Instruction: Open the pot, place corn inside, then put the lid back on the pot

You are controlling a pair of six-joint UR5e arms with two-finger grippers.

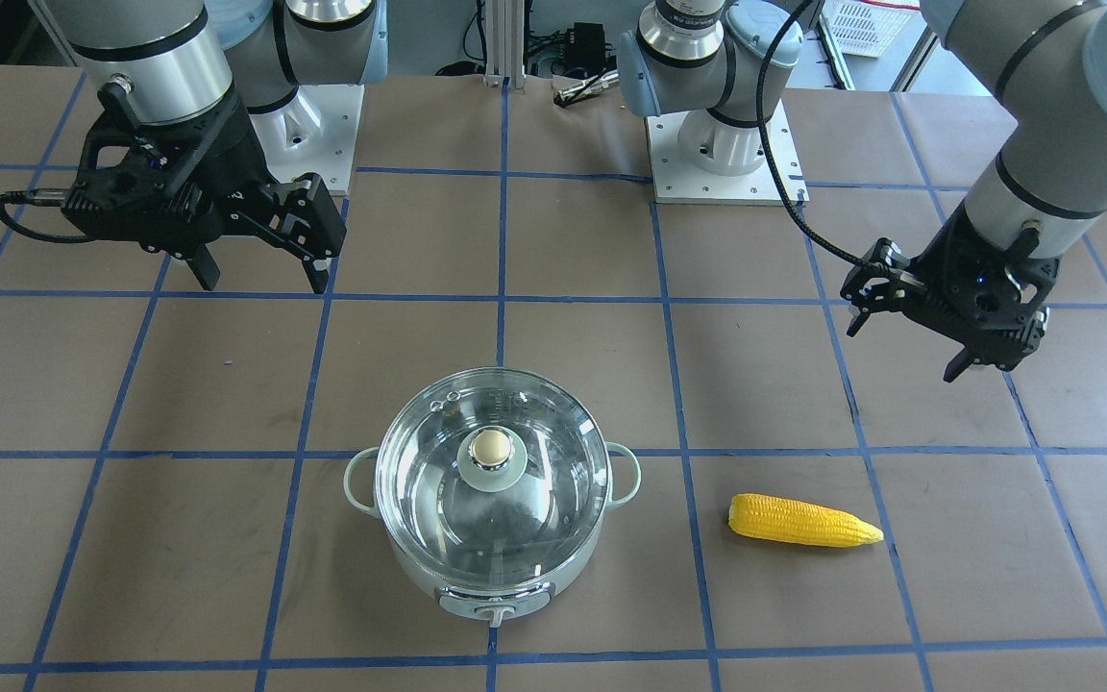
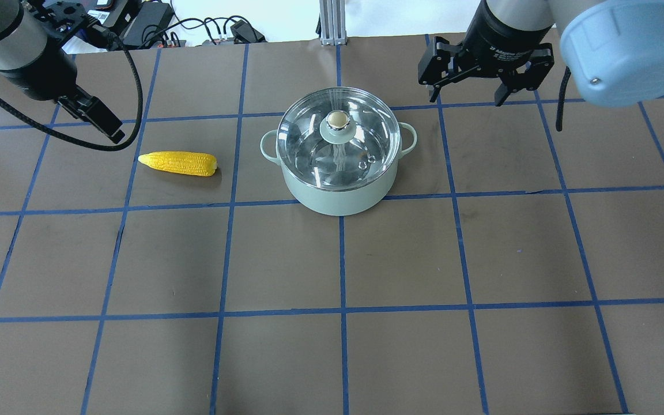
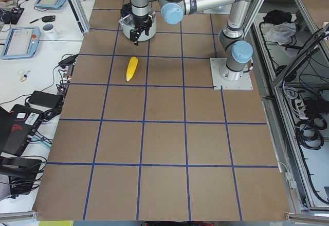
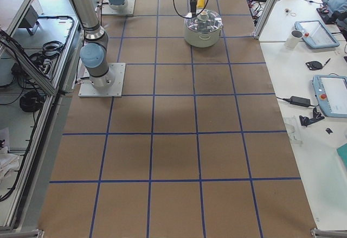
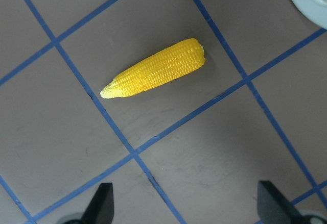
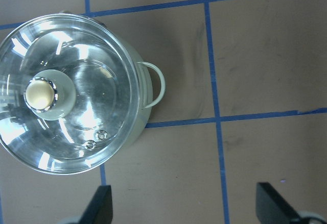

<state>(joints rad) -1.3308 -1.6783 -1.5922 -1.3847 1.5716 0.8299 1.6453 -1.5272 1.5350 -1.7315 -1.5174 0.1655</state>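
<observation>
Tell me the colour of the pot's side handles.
Pale mint green, like the pot body; clearest in the overhead exterior view.

I am watching the lid [image 2: 336, 124] sitting on the pot [image 2: 338, 199], the corn [image 2: 177, 163] lying well apart on its left.

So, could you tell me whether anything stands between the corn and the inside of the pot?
Yes: the glass lid sits on the pot, closing its mouth. The corn lies apart from the pot, on the robot's left, and nothing visible lies between them.
</observation>
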